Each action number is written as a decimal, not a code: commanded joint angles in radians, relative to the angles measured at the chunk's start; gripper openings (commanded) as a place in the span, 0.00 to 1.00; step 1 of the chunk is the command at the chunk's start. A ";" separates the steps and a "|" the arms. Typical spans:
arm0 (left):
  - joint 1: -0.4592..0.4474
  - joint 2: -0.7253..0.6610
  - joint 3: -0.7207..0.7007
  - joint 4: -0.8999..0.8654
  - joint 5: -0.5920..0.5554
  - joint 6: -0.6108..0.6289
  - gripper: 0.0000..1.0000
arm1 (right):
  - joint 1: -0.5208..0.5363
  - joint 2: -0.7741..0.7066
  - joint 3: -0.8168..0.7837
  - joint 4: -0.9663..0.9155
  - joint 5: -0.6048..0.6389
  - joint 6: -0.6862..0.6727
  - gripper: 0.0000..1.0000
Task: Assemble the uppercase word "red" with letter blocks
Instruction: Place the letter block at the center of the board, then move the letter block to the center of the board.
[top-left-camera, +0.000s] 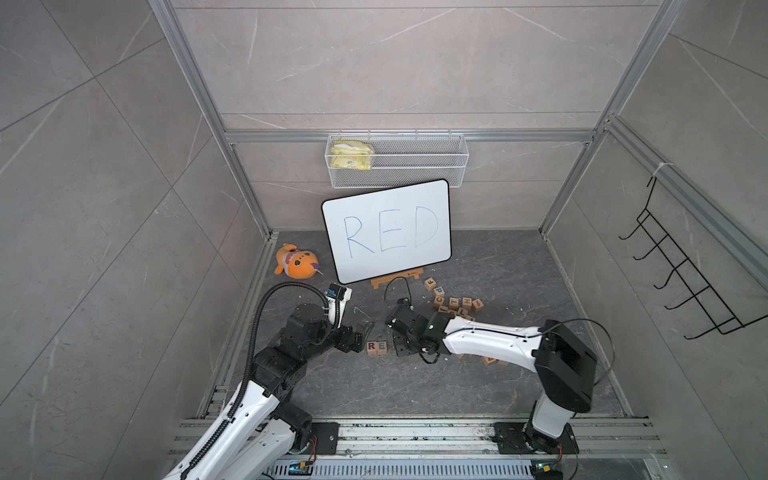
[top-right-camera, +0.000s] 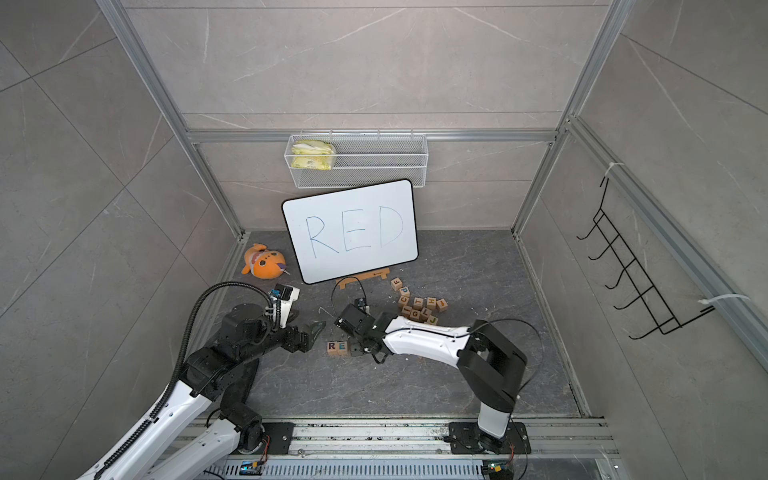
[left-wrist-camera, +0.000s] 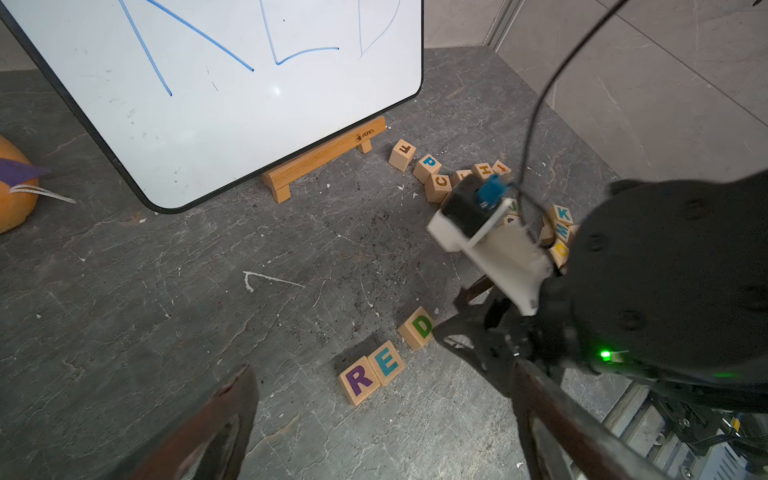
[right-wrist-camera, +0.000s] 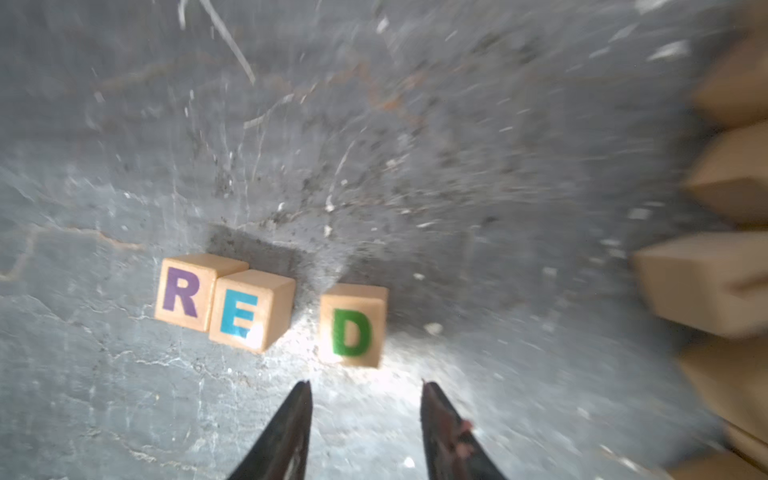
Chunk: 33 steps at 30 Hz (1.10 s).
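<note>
The grey desk (left-wrist-camera: 208, 291) is carrying the R block (left-wrist-camera: 359, 380) touching the E block (left-wrist-camera: 386, 362), the D block (left-wrist-camera: 417, 328) just beside, spare letter blocks (top-left-camera: 453, 303), a wooden easel (left-wrist-camera: 324, 156), and a plush toy (top-left-camera: 296, 261).

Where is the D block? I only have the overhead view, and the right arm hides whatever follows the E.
Observer: The D block lies just beyond the E block, green D facing up.
Operator: Is it touching the E?
Observer: No, a clear gap separates them.
Operator: Do the right jaws hold it?
Observer: No, the right jaws stand apart, clear of the D block.
</note>
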 joint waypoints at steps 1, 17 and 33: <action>0.001 -0.003 0.011 0.006 0.003 0.026 0.97 | -0.007 -0.221 -0.123 0.009 0.270 -0.011 1.00; 0.003 0.005 0.010 0.005 -0.015 0.030 0.98 | -0.101 -0.345 -0.211 -0.297 0.535 0.349 1.00; 0.003 0.029 0.016 -0.006 0.007 0.032 0.97 | -0.027 -0.187 -0.280 0.301 -0.087 0.044 0.22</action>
